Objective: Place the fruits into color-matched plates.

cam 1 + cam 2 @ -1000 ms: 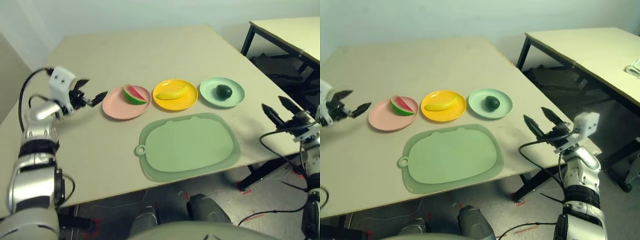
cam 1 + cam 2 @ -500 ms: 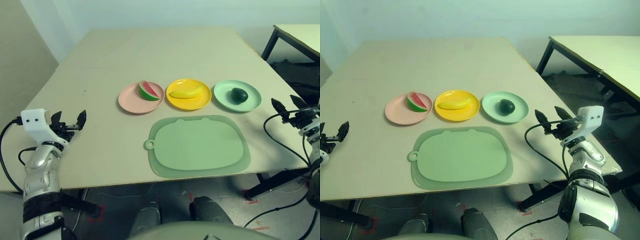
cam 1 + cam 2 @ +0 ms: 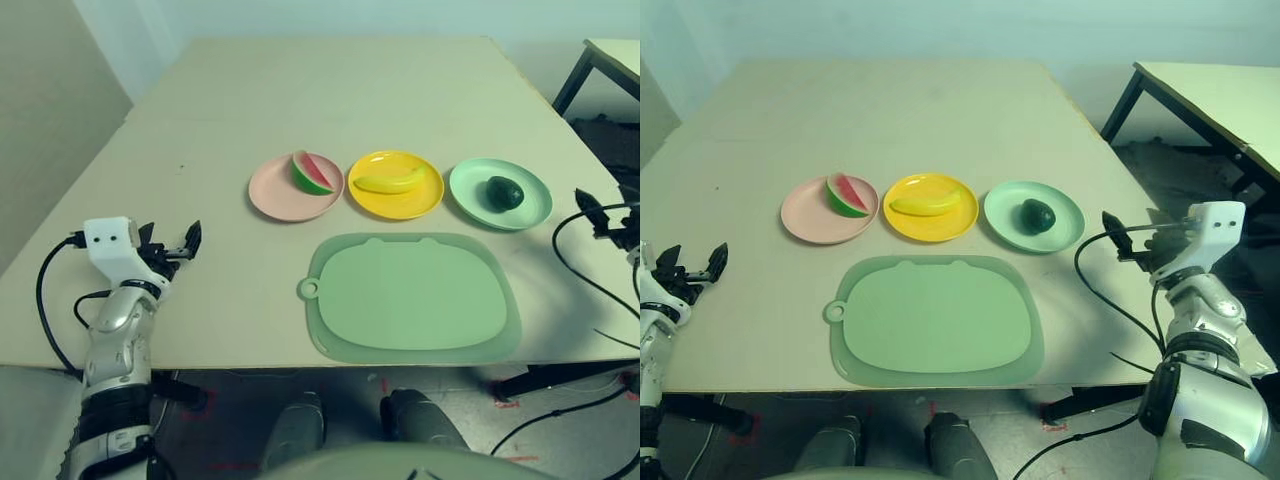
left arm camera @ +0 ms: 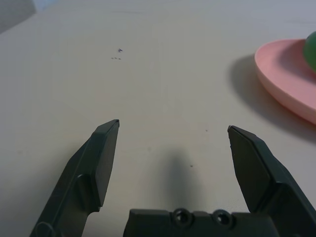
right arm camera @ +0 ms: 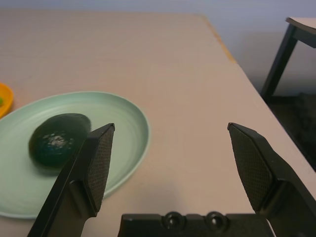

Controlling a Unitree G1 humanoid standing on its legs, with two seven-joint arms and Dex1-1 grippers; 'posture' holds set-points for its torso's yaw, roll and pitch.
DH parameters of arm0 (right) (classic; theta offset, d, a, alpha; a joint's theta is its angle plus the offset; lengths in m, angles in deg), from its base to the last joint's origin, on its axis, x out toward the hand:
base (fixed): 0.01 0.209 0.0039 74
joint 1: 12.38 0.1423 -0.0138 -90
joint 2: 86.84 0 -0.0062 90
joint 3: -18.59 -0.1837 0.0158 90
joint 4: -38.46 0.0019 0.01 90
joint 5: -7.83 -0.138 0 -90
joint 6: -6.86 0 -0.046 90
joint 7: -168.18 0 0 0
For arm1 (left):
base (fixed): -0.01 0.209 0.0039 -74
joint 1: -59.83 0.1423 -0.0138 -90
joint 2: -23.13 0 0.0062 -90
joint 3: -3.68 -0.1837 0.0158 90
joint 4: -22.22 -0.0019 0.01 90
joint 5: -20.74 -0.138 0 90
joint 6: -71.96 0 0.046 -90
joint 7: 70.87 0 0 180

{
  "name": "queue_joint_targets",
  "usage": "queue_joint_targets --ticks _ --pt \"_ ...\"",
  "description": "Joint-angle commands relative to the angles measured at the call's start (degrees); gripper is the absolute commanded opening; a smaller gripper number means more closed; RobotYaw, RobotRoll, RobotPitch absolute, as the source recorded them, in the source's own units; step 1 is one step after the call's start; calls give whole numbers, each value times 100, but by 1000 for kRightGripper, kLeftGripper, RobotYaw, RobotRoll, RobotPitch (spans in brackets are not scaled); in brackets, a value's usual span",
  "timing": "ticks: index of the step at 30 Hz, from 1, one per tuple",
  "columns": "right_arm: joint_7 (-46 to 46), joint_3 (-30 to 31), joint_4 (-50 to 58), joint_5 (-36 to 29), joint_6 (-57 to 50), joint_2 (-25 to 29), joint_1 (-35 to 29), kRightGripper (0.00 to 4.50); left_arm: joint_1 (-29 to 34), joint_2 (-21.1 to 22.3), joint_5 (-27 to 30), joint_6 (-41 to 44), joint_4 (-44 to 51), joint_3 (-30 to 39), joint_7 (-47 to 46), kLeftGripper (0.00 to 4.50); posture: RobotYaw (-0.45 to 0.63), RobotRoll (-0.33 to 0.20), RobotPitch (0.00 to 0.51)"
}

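Fingers (image 4: 105, 163) of your left gripper (image 4: 173, 128) and right gripper (image 5: 170, 128) stand wide, empty; avocado (image 5: 58, 138) on the mint plate (image 5: 126, 133) lies just beyond the right fingers (image 5: 96, 168).

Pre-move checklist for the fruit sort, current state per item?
1. Watermelon wedge on the pink plate: ok.
2. Banana on the yellow plate: ok.
3. Avocado on the mint green plate: ok.
4. Green mat holds no fruit: ok.
5. Left claw open, nothing held, over bare table beside the pink plate: ok.
6. Right claw open, nothing held, beside the mint green plate near the table's edge: ok.
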Motion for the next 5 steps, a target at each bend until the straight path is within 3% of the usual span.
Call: queue_joint_targets --ticks 1,5 --pt "-33 -56 -127 109 -163 104 63 4500 311 -134 -22 -11 197 87 -164 4459 -38 0 117" --pt "-95 -67 -147 150 -224 93 121 4500 589 -172 37 41 515 171 -265 4459 -16 0 117"
